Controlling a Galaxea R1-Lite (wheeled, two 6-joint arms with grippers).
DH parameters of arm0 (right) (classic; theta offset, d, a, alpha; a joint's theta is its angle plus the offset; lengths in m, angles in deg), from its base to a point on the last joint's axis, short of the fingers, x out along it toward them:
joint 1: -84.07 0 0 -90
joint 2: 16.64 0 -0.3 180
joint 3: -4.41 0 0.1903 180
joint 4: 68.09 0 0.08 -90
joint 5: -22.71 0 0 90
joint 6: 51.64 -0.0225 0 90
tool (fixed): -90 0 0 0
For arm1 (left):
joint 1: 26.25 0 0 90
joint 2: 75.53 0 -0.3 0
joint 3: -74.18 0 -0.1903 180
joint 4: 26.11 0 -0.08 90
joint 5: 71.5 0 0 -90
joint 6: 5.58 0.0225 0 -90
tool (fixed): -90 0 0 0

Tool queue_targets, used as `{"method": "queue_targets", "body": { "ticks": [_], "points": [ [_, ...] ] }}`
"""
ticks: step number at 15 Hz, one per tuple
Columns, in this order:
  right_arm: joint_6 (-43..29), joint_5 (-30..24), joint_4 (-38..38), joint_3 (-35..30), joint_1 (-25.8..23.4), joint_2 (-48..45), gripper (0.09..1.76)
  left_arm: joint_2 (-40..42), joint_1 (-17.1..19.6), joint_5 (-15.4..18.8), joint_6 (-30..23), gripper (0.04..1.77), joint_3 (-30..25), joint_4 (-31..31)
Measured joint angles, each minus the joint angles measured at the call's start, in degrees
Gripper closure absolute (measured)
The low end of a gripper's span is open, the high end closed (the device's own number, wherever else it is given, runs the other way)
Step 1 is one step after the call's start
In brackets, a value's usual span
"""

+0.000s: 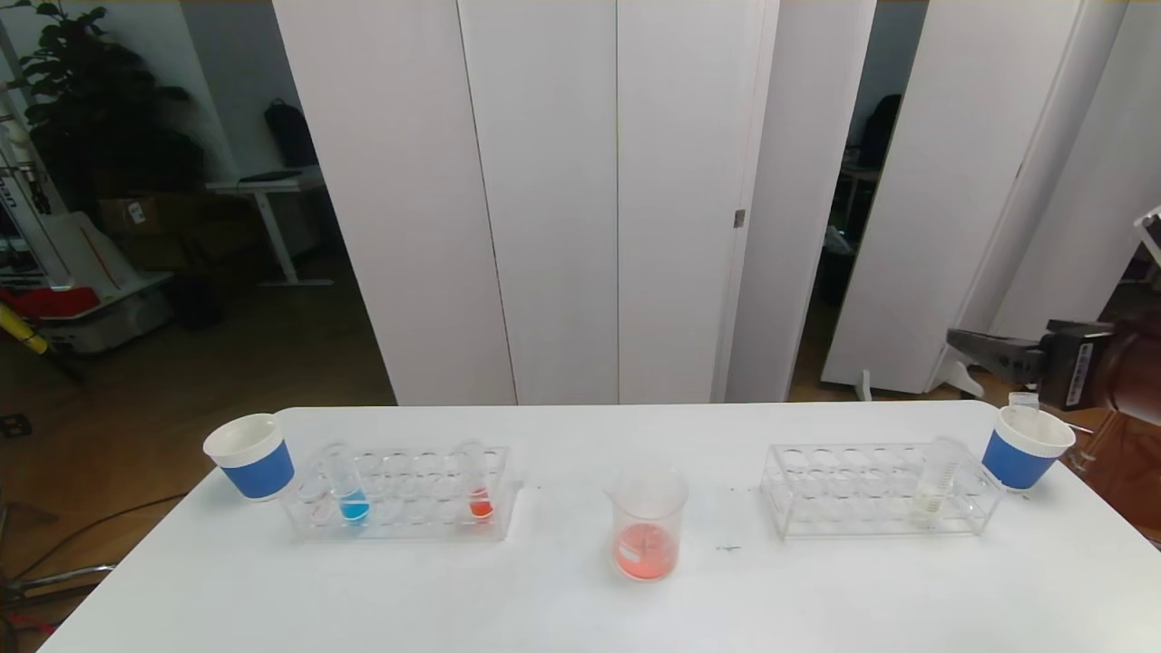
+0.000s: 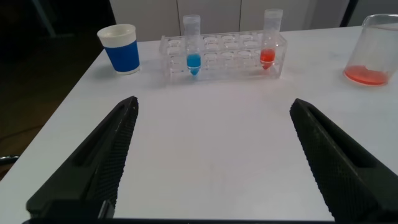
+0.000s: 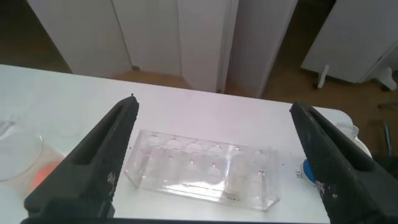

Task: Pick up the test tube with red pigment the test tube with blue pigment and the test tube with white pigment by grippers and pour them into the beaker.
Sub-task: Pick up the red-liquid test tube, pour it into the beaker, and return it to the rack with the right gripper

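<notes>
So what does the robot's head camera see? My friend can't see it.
A white table holds a beaker with red liquid in the middle. A rack to the left holds a blue tube and a red tube; a right rack holds a whitish tube. A paper cup stands at each end.

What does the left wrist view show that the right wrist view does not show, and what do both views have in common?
Only the left wrist view shows the test tube with blue pigment and a red-filled tube standing in the left rack, with a blue paper cup beside it.

Only the right wrist view shows the right rack holding the test tube with white pigment.

Both show the beaker with red liquid, the white table, and their own open gripper: left gripper, right gripper.
</notes>
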Motion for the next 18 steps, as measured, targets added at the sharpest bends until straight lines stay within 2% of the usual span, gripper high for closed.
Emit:
{"method": "queue_targets", "body": {
  "ticks": [5, 8, 12, 14, 18],
  "points": [
    [-0.06, -0.13, 0.00, -4.88, 0.27, -10.45, 0.10, 0.00, 0.00, 0.00, 0.00, 0.07, 0.00, 0.00],
    [-0.11, -0.28, 0.02, -9.86, 0.18, -20.61, 0.10, 0.00, 0.00, -0.01, 0.02, 0.07, 0.00, 0.00],
    [-1.17, -0.63, 0.73, -17.31, -2.82, -34.71, 0.10, 0.00, 0.00, 0.00, 0.02, 0.07, 0.00, 0.02],
    [-1.63, -0.63, 4.00, -20.89, -3.47, -41.27, 0.10, 0.00, 0.00, -0.01, 0.02, 0.07, 0.00, 0.02],
    [-5.02, -0.04, 15.68, -25.99, -3.78, -54.64, 0.10, 0.00, 0.00, 0.00, 0.02, 0.07, 0.00, 0.02]
  ]
}}
